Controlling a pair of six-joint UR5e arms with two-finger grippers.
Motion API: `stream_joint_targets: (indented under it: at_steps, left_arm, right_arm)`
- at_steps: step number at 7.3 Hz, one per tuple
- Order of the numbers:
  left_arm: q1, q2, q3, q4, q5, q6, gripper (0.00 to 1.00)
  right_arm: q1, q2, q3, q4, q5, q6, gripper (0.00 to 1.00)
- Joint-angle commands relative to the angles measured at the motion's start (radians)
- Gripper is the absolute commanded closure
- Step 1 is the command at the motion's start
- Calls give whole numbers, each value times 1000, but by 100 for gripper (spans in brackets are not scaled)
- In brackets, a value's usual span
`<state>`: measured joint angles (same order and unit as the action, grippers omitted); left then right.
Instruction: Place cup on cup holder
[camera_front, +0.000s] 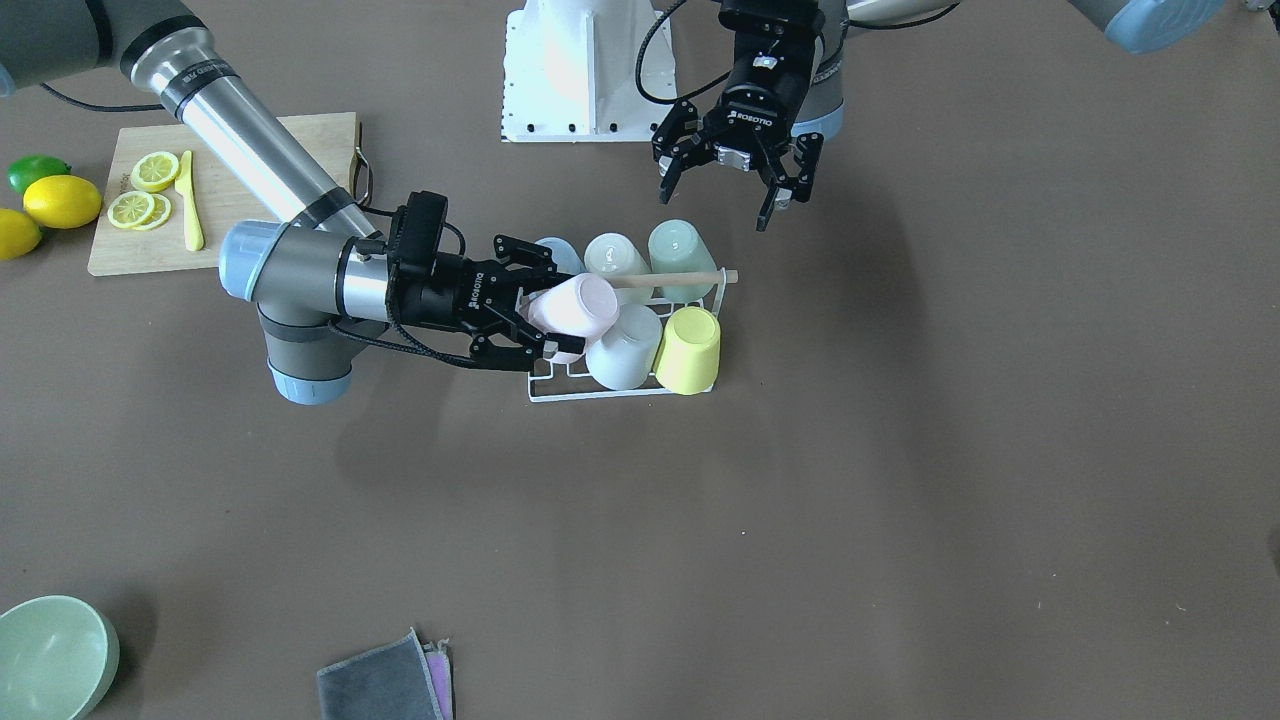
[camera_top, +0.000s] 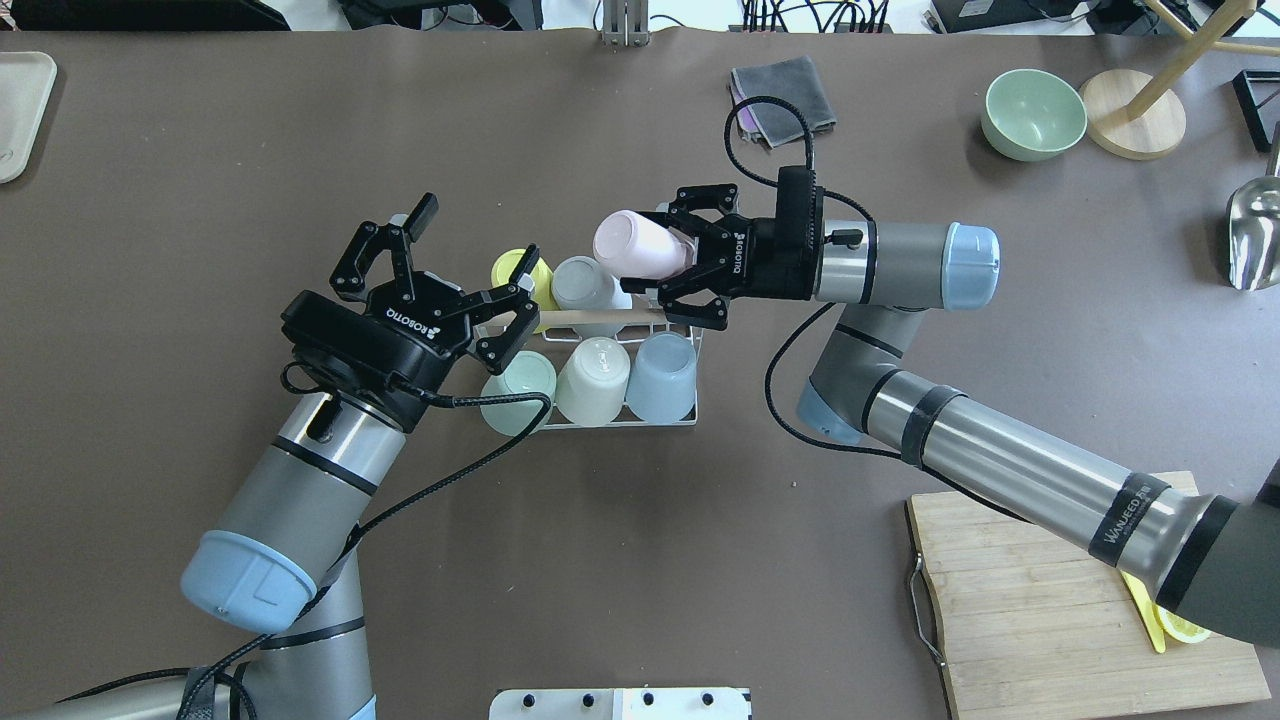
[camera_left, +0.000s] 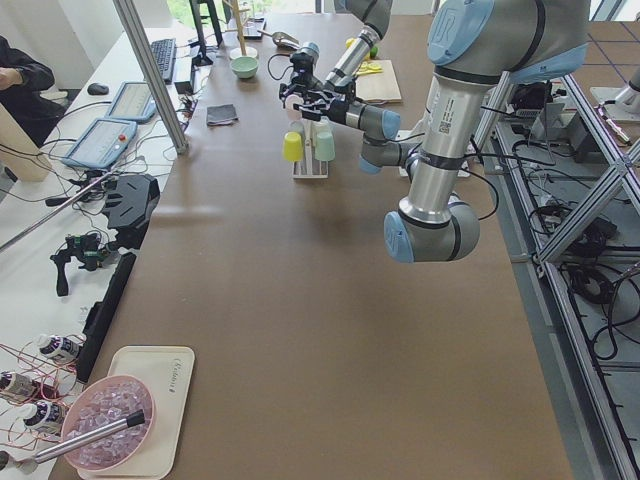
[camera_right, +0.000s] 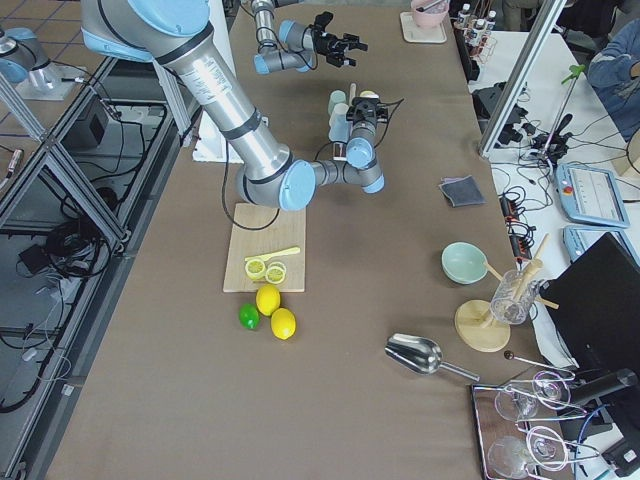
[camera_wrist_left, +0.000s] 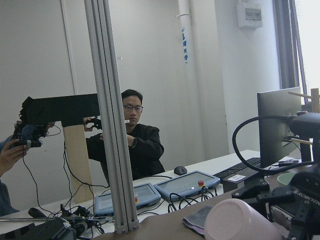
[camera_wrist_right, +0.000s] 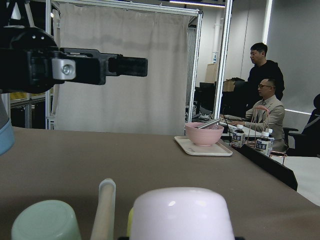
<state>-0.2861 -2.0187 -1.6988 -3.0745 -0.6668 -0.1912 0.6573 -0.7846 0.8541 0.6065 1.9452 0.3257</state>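
Observation:
The cup holder (camera_front: 600, 392) is a white wire rack with a wooden rod (camera_front: 690, 279) across its top. It holds a yellow cup (camera_front: 691, 350), a white cup (camera_front: 625, 352), a mint cup (camera_front: 681, 245), a pale green cup (camera_front: 615, 256) and a blue cup (camera_front: 560, 250), all upside down. My right gripper (camera_front: 535, 315) is shut on a pink cup (camera_front: 577, 305), held tilted on its side over the rack's end slot next to the white cup. The pink cup also shows in the overhead view (camera_top: 635, 245). My left gripper (camera_top: 465, 272) is open and empty, hovering above the rack's other end.
A wooden cutting board (camera_front: 130, 250) with lemon slices and a yellow knife lies by my right arm. Lemons (camera_front: 62, 200) and a lime sit beside it. A green bowl (camera_front: 50, 655) and a folded grey cloth (camera_front: 385, 682) lie at the far edge.

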Motion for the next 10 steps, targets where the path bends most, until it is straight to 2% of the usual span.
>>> stream_joint_targets:
  at_steps: [1, 2, 3, 4, 6, 8, 10]
  left_arm:
    - [-65, -2, -12, 37, -72, -1, 3]
    - [-117, -2, -15, 68, -117, -7, 3]
    - [-178, -3, -15, 83, -176, -10, 3]
    - [-235, -3, -15, 107, -215, -13, 2]
    - [-333, -6, -6, 208, -342, -43, 2]
    - [-454, -6, 10, 353, -541, -82, 2]
    - [-652, -6, 57, 501, -939, -143, 2]
  right_arm:
    - [-1, -2, 0, -1, 1, 4, 100]
    - [1, -4, 2, -1, 7, 13, 62]
    - [2, -13, 16, -1, 9, 27, 18]
    - [2, -16, 20, -4, 11, 35, 0]
    - [5, -18, 26, -5, 14, 35, 0]
    - [5, -16, 26, -5, 12, 36, 0]
    - [19, -18, 29, -7, 14, 36, 0]
